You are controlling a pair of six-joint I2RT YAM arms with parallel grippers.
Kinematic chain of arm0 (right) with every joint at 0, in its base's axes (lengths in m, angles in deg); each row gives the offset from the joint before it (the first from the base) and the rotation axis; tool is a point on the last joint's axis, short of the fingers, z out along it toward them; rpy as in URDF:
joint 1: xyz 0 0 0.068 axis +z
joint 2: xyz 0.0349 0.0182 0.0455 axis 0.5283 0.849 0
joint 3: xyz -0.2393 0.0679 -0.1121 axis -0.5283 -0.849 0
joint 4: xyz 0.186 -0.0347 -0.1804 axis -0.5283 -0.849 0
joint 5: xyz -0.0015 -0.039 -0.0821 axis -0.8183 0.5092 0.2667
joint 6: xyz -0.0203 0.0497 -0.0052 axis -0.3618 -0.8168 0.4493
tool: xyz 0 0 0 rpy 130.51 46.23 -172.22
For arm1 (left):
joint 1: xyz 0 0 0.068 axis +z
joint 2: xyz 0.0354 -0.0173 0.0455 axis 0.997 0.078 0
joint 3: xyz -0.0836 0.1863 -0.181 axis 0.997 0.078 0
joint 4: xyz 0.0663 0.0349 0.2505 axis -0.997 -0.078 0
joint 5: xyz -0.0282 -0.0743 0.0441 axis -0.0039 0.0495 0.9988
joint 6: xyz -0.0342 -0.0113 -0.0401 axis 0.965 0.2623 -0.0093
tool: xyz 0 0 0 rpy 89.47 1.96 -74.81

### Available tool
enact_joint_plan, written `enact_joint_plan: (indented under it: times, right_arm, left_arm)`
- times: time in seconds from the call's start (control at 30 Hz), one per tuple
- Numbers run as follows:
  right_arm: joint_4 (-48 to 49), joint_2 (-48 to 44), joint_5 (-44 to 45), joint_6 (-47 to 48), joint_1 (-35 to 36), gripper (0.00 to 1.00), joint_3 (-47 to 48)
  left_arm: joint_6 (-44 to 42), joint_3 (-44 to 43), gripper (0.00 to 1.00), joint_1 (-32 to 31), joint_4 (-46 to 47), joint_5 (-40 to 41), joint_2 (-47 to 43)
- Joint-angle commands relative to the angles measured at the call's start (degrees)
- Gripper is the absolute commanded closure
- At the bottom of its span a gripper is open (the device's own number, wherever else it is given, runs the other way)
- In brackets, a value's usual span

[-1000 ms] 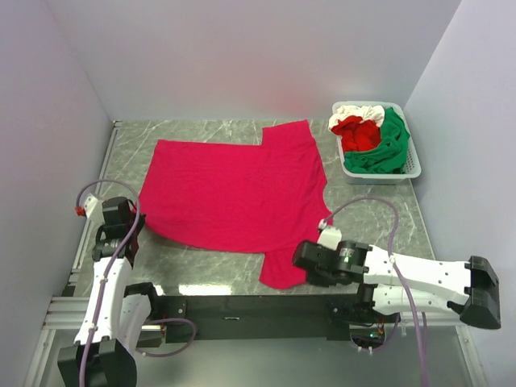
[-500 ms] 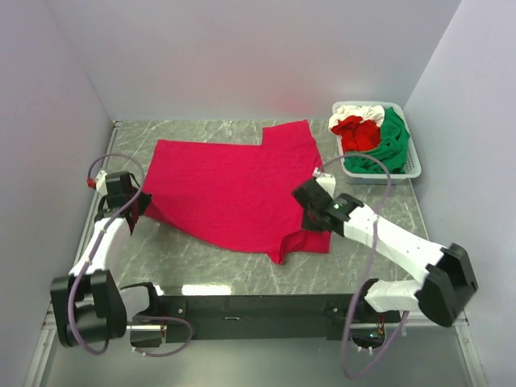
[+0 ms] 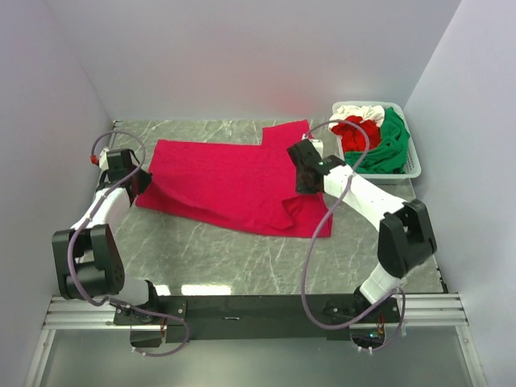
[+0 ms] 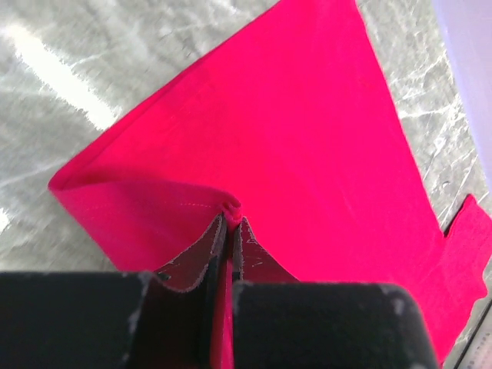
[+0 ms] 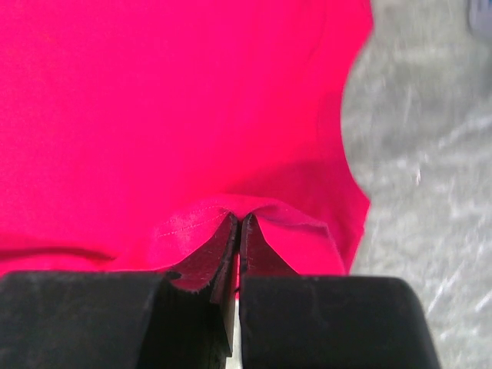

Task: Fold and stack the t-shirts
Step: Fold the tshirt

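Observation:
The large crimson-red t-shirt (image 3: pixel 230 181) lies across the middle of the table, its near edge doubled over toward the back. My left gripper (image 3: pixel 139 181) is shut on the shirt's left edge (image 4: pixel 231 206). My right gripper (image 3: pixel 305 179) is shut on a fold of the shirt (image 5: pixel 231 211) near its right side, held over the cloth. Green (image 3: pixel 389 145), red (image 3: pixel 359 133) and white (image 3: pixel 355 111) t-shirts lie bunched in the white basket (image 3: pixel 413 165) at the back right.
Grey walls close in the left, back and right of the marble table (image 3: pixel 226 258). The basket stands against the right wall, close to my right arm (image 3: pixel 371 197).
Both grippers have moved away from the near edge toward the back, carrying the shirt's near edge with them and folding it over the rest of the shirt.

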Motion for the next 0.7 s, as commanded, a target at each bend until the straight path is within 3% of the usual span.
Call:
enact_joint_plan:
  times: [0.0,0.67]
  right_arm:
    - [0.8,3.4,0.2,4.1,-1.4,1.00,5.8]
    - [-4.9,17.6,1.3,8.4,-4.4,1.00,25.7]
  left_arm:
    - [-1.8,-4.0,0.99,0.0,2.1,-0.3,1.6]
    - [-2.1,-11.4,0.99,1.5,0.1,1.6,10.9]
